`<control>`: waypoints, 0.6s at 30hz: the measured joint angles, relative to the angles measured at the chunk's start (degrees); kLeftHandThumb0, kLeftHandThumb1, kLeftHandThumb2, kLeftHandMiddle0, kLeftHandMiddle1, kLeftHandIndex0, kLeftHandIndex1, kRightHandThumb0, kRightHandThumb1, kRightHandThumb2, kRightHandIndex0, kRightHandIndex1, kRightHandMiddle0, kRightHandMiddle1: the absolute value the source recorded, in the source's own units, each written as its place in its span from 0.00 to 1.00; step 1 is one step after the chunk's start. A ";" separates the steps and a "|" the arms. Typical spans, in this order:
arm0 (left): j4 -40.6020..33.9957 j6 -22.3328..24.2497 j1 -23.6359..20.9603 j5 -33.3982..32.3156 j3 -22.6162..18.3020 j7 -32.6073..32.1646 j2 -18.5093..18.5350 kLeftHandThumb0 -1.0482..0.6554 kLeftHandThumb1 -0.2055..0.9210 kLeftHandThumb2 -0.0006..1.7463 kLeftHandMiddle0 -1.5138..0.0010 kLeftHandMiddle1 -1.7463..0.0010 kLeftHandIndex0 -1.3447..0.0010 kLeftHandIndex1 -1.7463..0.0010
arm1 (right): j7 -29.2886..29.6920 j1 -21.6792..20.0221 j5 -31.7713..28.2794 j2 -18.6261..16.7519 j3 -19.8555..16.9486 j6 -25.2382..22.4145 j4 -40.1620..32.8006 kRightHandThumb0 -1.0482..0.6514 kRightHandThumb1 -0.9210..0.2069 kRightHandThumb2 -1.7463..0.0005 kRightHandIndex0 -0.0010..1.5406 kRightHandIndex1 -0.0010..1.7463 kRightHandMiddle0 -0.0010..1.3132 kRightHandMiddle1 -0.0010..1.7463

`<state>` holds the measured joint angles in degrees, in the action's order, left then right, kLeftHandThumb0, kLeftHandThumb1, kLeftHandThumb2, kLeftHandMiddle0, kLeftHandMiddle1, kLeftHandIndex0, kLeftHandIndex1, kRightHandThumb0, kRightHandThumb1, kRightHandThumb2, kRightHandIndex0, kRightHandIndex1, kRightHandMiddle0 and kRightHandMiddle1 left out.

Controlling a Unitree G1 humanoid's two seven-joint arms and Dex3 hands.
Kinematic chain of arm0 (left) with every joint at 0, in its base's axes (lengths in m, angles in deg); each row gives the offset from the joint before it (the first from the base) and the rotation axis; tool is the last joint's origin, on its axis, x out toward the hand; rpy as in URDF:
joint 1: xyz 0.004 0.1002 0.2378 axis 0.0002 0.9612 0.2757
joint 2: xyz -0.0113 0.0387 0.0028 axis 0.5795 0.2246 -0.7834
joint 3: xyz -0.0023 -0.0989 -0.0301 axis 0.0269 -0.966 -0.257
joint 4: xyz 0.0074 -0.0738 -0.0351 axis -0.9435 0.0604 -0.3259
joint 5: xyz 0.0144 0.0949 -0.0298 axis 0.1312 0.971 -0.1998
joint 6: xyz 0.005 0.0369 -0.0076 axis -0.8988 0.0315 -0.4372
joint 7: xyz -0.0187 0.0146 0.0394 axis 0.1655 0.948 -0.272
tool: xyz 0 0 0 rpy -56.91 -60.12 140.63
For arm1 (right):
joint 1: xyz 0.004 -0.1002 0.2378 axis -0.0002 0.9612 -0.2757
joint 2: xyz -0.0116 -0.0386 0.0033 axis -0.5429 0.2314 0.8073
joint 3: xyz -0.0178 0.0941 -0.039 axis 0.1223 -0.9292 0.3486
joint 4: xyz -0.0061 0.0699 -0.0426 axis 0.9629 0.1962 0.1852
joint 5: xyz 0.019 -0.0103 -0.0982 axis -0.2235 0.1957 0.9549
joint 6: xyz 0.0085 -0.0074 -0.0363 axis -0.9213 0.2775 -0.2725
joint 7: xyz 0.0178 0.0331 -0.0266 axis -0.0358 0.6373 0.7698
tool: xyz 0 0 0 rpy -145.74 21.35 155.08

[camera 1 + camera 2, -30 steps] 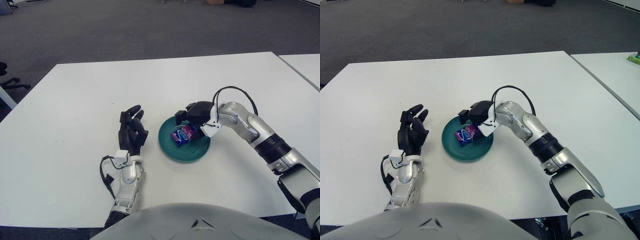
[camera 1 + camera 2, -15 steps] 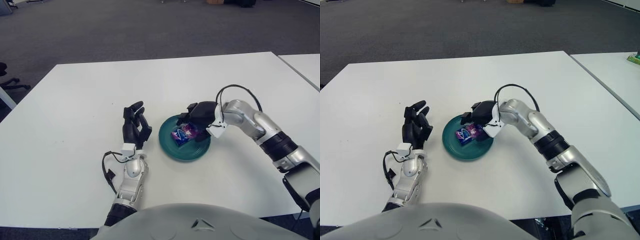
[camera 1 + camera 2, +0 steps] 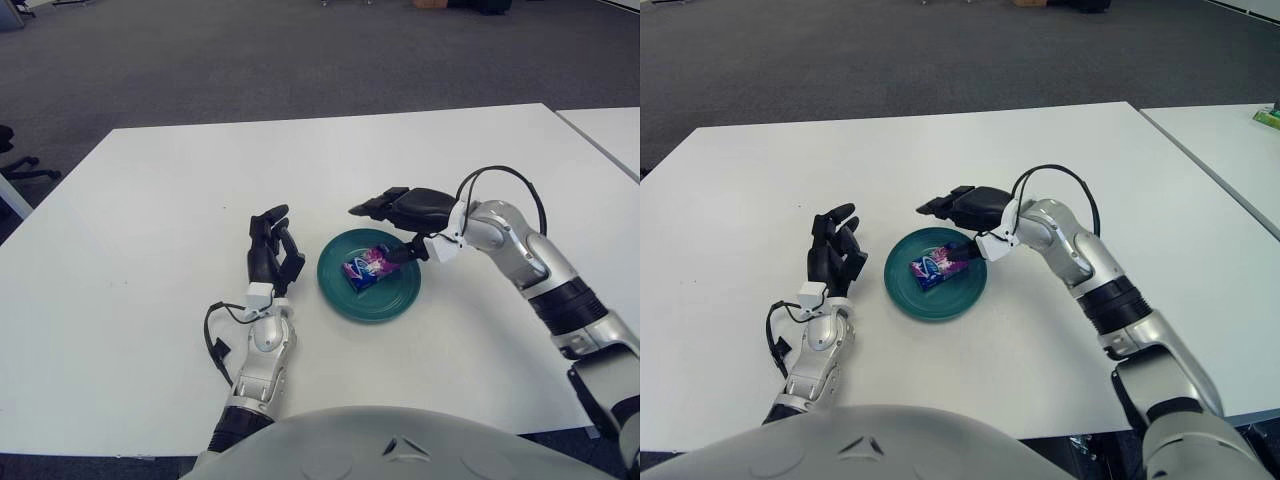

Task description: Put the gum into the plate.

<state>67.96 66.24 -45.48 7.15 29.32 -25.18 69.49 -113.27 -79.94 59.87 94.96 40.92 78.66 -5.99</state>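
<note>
A blue and purple gum pack [image 3: 366, 267] lies in the dark green plate [image 3: 340, 293] near the middle of the white table. My right hand [image 3: 398, 212] hovers above the plate's far right rim with its fingers spread, holding nothing; one finger points down close to the pack's right end. My left hand [image 3: 272, 252] is raised just left of the plate, fingers relaxed and empty.
The white table [image 3: 150, 220] stretches wide to the left and behind the plate. A second white table [image 3: 610, 130] stands at the right, with a narrow gap between them. Dark carpet lies beyond the far edge.
My right hand has let go of the gum pack, lifted and spread its fingers above the plate. The pack now lies free in the plate. My left hand moved slightly toward the plate.
</note>
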 measured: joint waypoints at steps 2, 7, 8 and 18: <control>-0.79 1.16 0.00 0.24 0.06 0.44 0.03 0.17 1.00 0.48 0.82 0.55 0.86 0.36 | 1.70 1.67 -0.70 -1.71 -1.30 -2.95 -1.30 0.00 0.00 0.60 0.14 0.01 0.00 0.23; -2.07 3.08 -0.12 -0.05 0.11 2.72 0.09 0.17 1.00 0.47 0.80 0.59 0.84 0.37 | 6.85 4.27 -3.22 -6.06 -5.02 -8.33 -2.57 0.01 0.00 0.64 0.19 0.02 0.00 0.32; -2.11 3.38 -0.15 -0.37 0.05 3.45 0.10 0.17 1.00 0.47 0.79 0.59 0.83 0.37 | 7.91 4.38 -3.89 -6.74 -5.82 -9.01 -2.51 0.01 0.00 0.64 0.19 0.02 0.00 0.33; -2.18 5.19 -1.13 -4.34 -1.56 12.65 0.92 0.19 1.00 0.47 0.73 0.60 0.74 0.39 | 18.95 6.41 -12.68 -11.87 -16.60 -12.84 -0.17 0.09 0.00 0.67 0.28 0.04 0.00 0.48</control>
<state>65.78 71.43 -46.60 2.81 27.76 -12.53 70.41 -94.32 -73.53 47.20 83.09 24.32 65.82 -6.16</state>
